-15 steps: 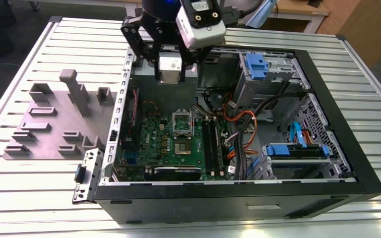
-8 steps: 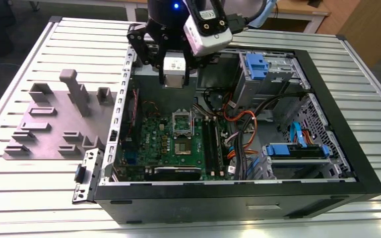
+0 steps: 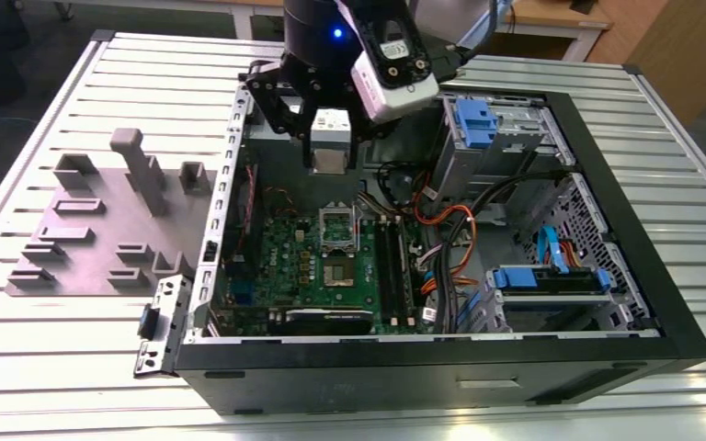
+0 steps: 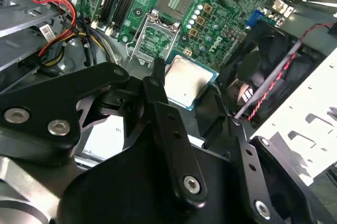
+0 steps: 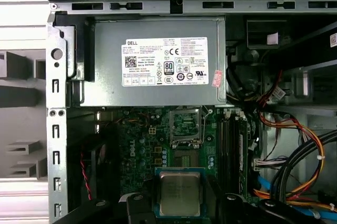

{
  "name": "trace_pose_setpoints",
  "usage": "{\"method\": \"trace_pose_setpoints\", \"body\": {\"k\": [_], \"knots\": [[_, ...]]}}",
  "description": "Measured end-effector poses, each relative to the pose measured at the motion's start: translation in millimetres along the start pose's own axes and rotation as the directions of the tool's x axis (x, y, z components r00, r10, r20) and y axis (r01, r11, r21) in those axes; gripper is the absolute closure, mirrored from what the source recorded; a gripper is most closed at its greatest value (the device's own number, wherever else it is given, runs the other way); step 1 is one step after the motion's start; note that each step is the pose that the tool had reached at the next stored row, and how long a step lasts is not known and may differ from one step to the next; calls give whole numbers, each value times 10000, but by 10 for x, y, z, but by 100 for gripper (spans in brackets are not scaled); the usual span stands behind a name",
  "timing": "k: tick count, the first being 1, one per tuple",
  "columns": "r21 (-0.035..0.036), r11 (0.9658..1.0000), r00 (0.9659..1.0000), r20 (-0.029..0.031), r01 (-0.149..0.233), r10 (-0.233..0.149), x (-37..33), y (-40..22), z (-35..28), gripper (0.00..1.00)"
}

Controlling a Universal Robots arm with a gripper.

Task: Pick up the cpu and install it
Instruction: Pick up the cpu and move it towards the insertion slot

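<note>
The pincer (image 4: pixel 187 92) pinches the cpu (image 4: pixel 185 77) by two opposite edges, metal top showing, above the green motherboard (image 5: pixel 142 145) inside the open computer case (image 3: pixel 451 381). The grey power supply (image 5: pixel 105 77) carries a white printed label (image 5: pixel 165 61).

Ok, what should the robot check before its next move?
1. Small square silvery-grey chip gripped in the black hand: ok.
2. Oblong silver metal socket frame flipped open: ok.
3. Square socket on the green motherboard with nothing in it: ok.
4. Chip lined up squarely over the socket: cannot tell.
5. Orange and yellow cables away from the socket: ok.
</note>
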State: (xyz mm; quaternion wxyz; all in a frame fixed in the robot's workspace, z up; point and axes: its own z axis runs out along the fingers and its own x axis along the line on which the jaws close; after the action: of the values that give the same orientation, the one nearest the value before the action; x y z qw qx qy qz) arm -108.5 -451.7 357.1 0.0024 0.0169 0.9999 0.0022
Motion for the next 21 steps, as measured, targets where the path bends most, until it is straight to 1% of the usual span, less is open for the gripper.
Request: {"method": "trace_pose_setpoints", "body": {"k": [7,10,14,21], "knots": [[-1,9996,9996,-1,272,-272,-21,0,116,53],[-1,9996,9996,-1,291,-291,-26,-5,172,53],[-3,9996,9996,-1,289,-289,-29,-52,244,53],[-2,9996,9996,-1,289,-289,-71,-55,364,53]]}}
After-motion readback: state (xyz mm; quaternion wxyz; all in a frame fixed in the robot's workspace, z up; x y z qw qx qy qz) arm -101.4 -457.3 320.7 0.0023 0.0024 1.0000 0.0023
